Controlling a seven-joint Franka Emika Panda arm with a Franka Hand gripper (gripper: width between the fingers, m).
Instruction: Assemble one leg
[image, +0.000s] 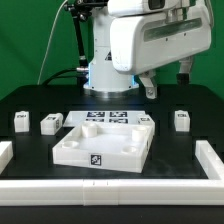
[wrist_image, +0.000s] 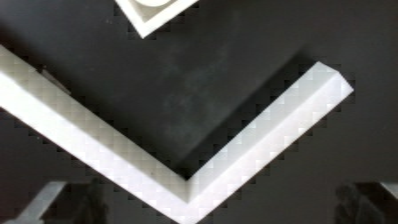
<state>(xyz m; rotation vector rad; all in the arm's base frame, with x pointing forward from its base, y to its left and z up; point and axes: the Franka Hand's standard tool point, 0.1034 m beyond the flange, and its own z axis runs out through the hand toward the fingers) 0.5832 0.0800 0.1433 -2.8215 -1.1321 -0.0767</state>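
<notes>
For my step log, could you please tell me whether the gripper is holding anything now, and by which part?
Nothing is held: the gripper is open, with nothing between its fingers, and hangs above the table.

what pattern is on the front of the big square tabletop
A black-and-white square marker tag on the white tabletop; clearest in the exterior view.

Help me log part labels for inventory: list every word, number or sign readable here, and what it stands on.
Words, brands, numbers: none readable in either view.
Signs: black-and-white marker tags on the tabletop front wall, the marker board and four legs; their patterns are too small to read.
</notes>
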